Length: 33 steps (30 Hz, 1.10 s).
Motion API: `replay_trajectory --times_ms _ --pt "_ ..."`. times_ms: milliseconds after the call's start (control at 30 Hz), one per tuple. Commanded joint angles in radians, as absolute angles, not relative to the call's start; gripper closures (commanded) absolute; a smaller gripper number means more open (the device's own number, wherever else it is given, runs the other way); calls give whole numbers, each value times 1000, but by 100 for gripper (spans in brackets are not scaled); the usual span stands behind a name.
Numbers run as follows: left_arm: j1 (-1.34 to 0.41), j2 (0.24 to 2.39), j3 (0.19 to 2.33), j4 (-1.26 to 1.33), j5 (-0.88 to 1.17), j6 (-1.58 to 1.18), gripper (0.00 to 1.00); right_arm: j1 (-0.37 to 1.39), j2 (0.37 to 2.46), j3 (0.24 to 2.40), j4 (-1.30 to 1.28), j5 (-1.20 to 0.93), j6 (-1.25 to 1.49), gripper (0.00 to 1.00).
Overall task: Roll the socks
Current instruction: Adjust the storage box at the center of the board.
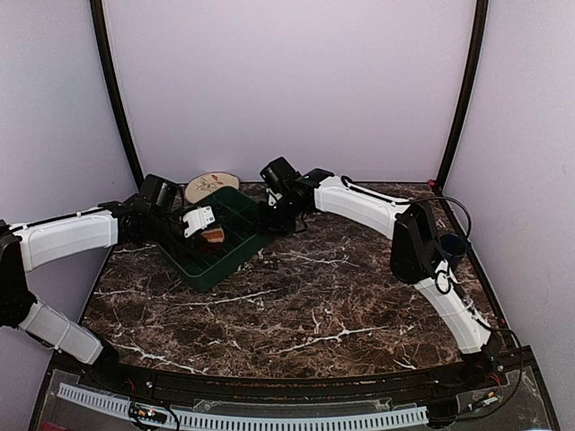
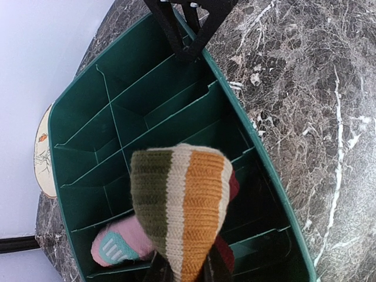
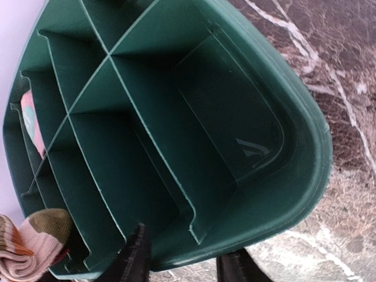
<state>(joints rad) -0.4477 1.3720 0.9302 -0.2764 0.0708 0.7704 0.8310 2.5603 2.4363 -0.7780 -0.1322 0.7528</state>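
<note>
Striped sock (image 2: pixel 182 205), bundled and clamped in the left gripper (image 2: pixel 183 271), hanging over the green bin (image 2: pixel 82 100); pink sock (image 2: pixel 114 249) lying in a next-to-end compartment. Judged nearly done: both apparently rolled, one left to drop in. Two socks, one bin, one plate (image 1: pixel 211 185), two grippers; right gripper (image 3: pixel 185 261) astride the bin's rim, clamping not discernible.

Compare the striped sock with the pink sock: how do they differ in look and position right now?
The striped sock has olive, cream and orange bands; the pink sock is pink with a mint-green patch. The striped sock is held by the left gripper above the green bin; the pink sock lies inside a compartment of that bin, with no gripper on it. Both are knitted fabric.
</note>
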Motion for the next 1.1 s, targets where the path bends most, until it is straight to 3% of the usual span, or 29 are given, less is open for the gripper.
replay_trajectory --times_ms 0,167,300,500,700,1067 --pt "-443 1371 924 -257 94 797 100 838 2609 2480 -834 -98 728 71" --pt "-444 1402 956 -275 116 814 100 834 2627 2482 -869 -92 694 85" --pt "-445 1428 993 -313 160 810 100 829 2629 2480 -892 -82 673 88" --pt "-491 1452 1038 -394 263 809 100 821 2590 2452 -918 -21 627 89" --pt "-608 1486 1035 -429 240 793 100 812 2552 2397 -917 3 596 89" --pt "-690 1413 853 -170 -21 775 100 802 2538 2375 -907 -5 571 89"
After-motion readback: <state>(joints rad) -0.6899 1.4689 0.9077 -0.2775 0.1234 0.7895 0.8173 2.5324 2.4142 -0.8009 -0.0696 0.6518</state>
